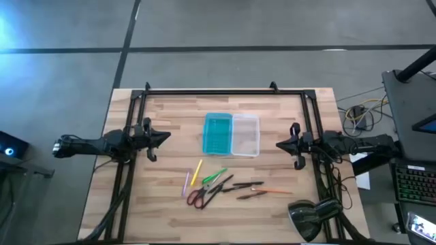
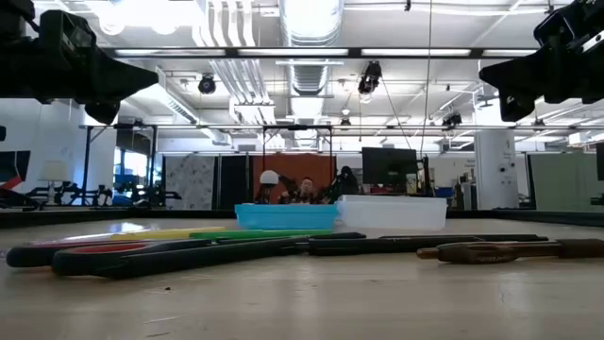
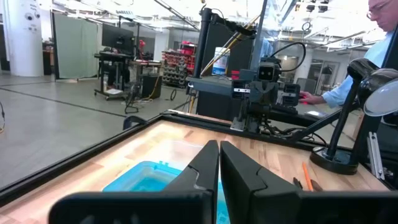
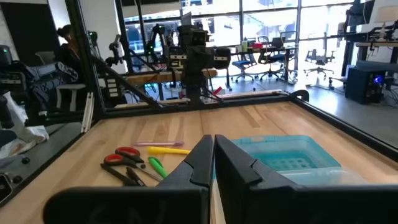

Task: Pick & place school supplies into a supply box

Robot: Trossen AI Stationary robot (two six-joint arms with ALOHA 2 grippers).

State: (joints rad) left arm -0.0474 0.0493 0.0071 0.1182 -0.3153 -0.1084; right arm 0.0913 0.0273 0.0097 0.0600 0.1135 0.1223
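The supply box lies open at the table's middle, its teal half point(image 1: 218, 133) beside its clear half point(image 1: 246, 134); both also show in the low view point(image 2: 286, 215) point(image 2: 392, 212). The school supplies lie loose nearer the near edge: a yellow pen point(image 1: 197, 171), a pink pen point(image 1: 187, 182), a green pen point(image 1: 215, 175), red-handled scissors point(image 1: 199, 196), dark pens point(image 1: 246, 184) and an orange pencil point(image 1: 272, 191). My left gripper point(image 1: 167, 137) hovers shut at the table's left side, and my right gripper point(image 1: 279, 143) hovers shut at its right side. Both are above the table and touch nothing.
A black frame point(image 1: 225, 91) runs along the table's far edge and down both sides. A black desk lamp point(image 1: 306, 219) stands at the near right corner. Bare wood lies between each gripper and the box. A person sits beyond the table in the left wrist view point(image 3: 348, 87).
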